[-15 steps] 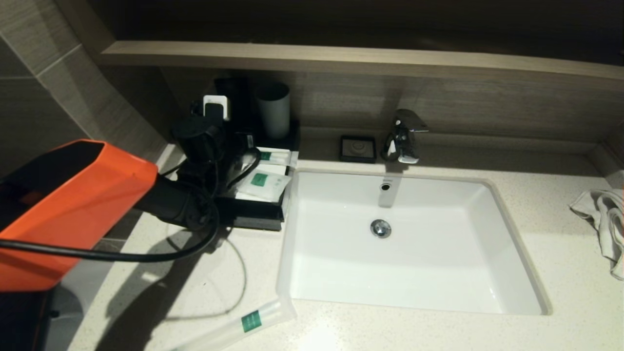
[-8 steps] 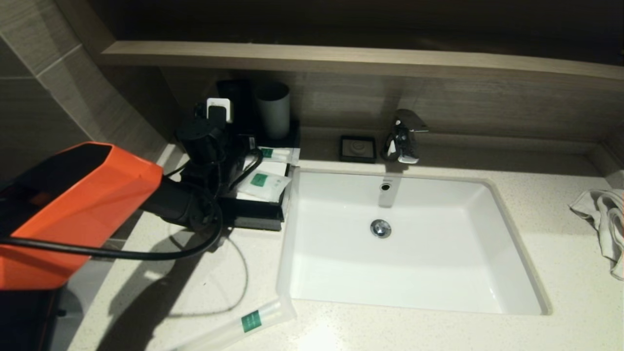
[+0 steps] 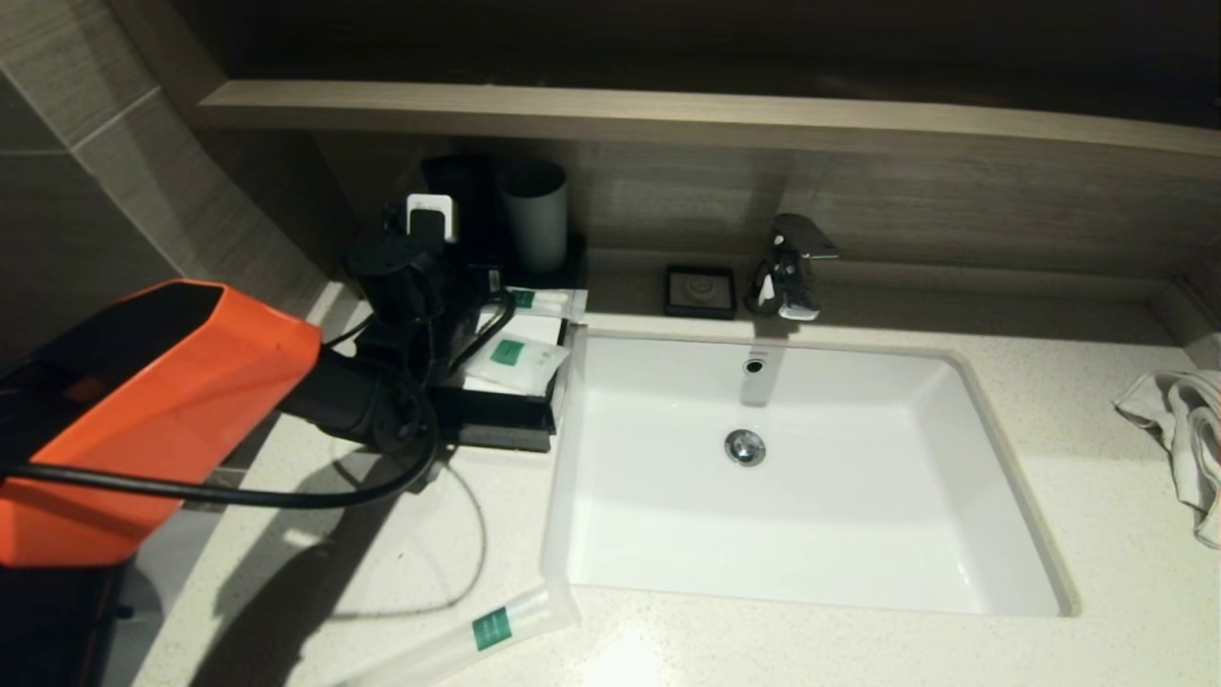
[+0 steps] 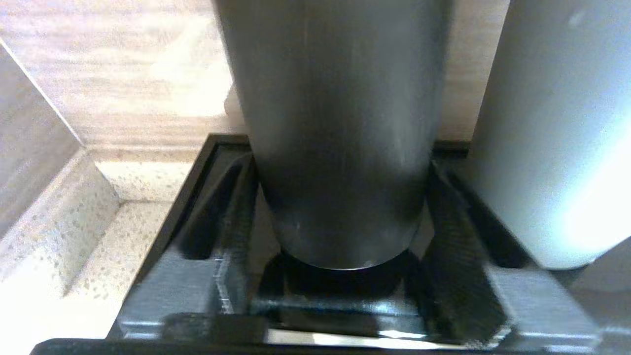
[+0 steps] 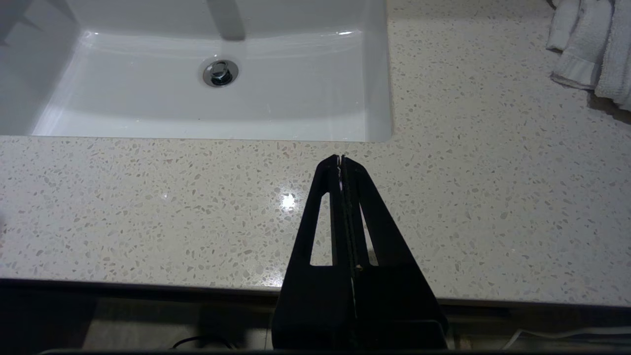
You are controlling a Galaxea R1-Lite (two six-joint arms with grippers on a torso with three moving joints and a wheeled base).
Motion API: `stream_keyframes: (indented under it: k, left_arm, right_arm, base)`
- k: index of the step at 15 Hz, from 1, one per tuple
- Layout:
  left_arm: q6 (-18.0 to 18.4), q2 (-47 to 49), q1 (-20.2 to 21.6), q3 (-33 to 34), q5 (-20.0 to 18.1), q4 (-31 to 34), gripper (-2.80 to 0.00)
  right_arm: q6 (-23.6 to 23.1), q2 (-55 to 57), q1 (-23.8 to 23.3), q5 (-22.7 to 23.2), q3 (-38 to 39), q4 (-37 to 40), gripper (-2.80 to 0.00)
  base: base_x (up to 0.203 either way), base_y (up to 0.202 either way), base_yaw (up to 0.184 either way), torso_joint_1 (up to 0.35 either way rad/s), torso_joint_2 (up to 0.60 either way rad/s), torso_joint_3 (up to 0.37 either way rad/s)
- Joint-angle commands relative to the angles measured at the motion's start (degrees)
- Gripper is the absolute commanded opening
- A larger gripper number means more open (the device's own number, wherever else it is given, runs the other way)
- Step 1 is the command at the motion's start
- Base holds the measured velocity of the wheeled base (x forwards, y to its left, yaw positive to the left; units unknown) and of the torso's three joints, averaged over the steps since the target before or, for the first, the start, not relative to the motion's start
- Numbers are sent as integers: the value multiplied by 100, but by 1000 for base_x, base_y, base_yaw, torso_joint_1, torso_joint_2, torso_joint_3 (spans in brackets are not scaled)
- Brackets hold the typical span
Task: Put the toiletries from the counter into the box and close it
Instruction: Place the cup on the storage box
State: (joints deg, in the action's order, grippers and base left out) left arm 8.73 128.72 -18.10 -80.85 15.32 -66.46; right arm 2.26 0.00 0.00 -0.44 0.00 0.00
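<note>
Jaws of the left gripper (image 4: 340,296) stand spread either side of a dark tumbler (image 4: 335,123), above the box (image 3: 506,425).
Only the head view shows one slim packet (image 3: 477,634) lower left on the bench (image 3: 1097,534); the right gripper (image 5: 341,160) hangs clenched.

Hotel-style bathroom vanity

A white rectangular sink basin (image 3: 801,477) with a chrome faucet (image 3: 790,267) was set in a speckled off-white stone counter (image 3: 1097,534), backed by wood-look wall panels and a ledge (image 3: 668,110). Two tumblers (image 3: 536,215) stood in the corner by a black box (image 3: 506,420) carrying frosted packets with green labels (image 3: 515,358); another long packet (image 3: 477,634) lay on the counter's front edge. A crumpled white towel (image 3: 1183,429) lay at the far right.
</note>
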Motion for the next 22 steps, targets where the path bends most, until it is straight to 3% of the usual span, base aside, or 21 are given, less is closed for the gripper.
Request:
stream_keyframes:
  k: [1,11,22]
  left_arm:
    - [6,4,0,-1,15,-42,0]
    - [6,-198,0,139,15,-95,0]
    - [-47,-1387,-88,1600,-3,-307,0]
  right_arm:
    - [3,0,0,0,3,0,-280]
    - [3,0,0,0,0,0,-280]
    - [3,0,0,0,0,0,-280]
  base:
    - [0,0,0,0,0,0]
    - [0,0,0,0,0,0]
    - [0,0,0,0,0,0]
